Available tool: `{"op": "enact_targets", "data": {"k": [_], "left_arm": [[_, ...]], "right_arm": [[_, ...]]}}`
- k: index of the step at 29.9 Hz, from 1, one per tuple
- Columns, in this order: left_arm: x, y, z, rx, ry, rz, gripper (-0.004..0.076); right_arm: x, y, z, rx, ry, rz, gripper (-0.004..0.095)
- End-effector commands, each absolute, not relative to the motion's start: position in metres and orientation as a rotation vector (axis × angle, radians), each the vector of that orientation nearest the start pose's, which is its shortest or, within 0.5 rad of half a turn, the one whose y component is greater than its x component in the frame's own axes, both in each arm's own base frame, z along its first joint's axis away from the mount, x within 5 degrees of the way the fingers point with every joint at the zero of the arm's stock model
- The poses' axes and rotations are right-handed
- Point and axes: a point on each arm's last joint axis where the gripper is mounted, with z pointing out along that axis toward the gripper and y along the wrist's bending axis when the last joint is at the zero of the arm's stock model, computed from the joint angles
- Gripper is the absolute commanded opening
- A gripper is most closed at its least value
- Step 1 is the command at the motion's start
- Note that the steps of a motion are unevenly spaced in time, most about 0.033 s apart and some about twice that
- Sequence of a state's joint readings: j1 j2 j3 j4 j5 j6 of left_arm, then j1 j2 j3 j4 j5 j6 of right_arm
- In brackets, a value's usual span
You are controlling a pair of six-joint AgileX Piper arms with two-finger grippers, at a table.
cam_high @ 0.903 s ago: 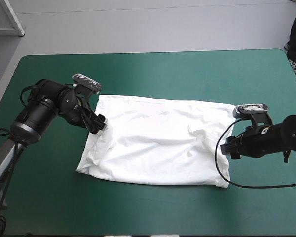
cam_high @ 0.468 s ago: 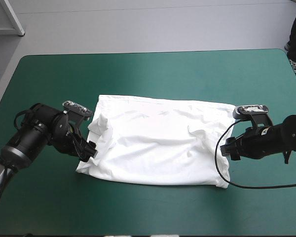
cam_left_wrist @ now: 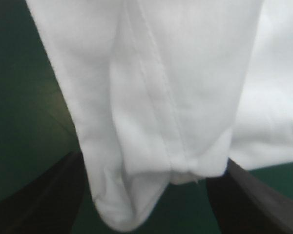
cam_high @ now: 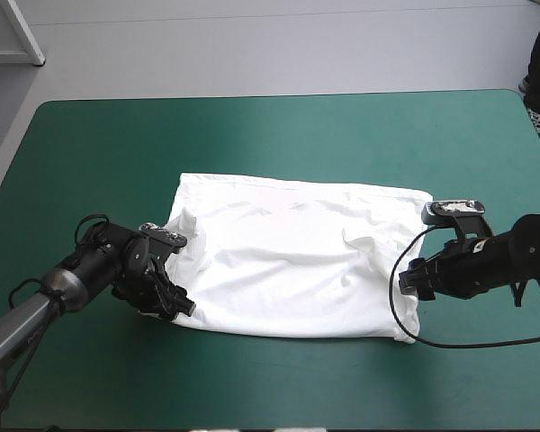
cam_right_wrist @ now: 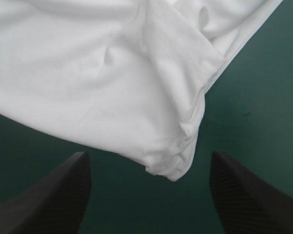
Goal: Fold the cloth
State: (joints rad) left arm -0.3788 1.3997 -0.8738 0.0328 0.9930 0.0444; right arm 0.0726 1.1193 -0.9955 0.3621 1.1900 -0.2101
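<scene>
Fabric of the T-shirt (cam_high: 297, 256) is spread flat as a broad rectangle at the middle of the teal-green counter (cam_high: 252, 135). The left jaws are set at its near left corner and held wide apart. A seamed corner of the cloth is seen between the two black fingers (cam_left_wrist: 39, 200), with nothing clamped. The right jaws are likewise held wide apart at the T-shirt's right edge, and its near right corner is seen just ahead of them, touched by neither finger.
</scene>
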Motion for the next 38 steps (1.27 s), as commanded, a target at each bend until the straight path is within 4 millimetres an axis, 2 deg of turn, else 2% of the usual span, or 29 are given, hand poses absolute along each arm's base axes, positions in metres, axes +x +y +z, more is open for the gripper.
{"op": "enact_targets", "data": {"k": [1, 4, 6, 12, 16, 24, 33, 38], "left_arm": [[0.230, -0.090, 0.229, 0.650, 2.910, -0.008, 0.0494], [0.234, -0.092, 0.217, 0.661, 2.956, 0.004, 0.0482], [0.236, -0.093, 0.210, 0.667, 2.981, 0.010, 0.0417], [0.240, -0.094, 0.204, 0.672, 2.988, 0.016, 0.0033], [0.241, -0.095, 0.204, 0.695, 2.967, 0.018, 0.0021], [0.241, -0.095, 0.204, 0.697, 2.964, 0.017, 0.0020], [0.243, -0.095, 0.204, 0.704, 2.942, 0.022, 0.0021], [0.245, -0.095, 0.204, 0.700, 2.925, 0.017, 0.0021]], "right_arm": [[0.186, 0.045, 0.323, -0.286, 2.715, 0.479, 0.0641], [0.183, 0.049, 0.313, -0.323, 2.744, 0.456, 0.0626], [0.183, 0.051, 0.311, -0.339, 2.748, 0.444, 0.0619], [0.181, 0.054, 0.309, -0.326, 2.769, 0.439, 0.0603], [0.182, 0.053, 0.308, -0.316, 2.779, 0.410, 0.0603], [0.196, 0.054, 0.291, -0.284, 2.861, 0.408, 0.0603], [0.218, 0.058, 0.258, -0.244, 3.021, 0.415, 0.0574], [0.218, 0.058, 0.239, -0.229, 3.096, 0.426, 0.0539]]}}
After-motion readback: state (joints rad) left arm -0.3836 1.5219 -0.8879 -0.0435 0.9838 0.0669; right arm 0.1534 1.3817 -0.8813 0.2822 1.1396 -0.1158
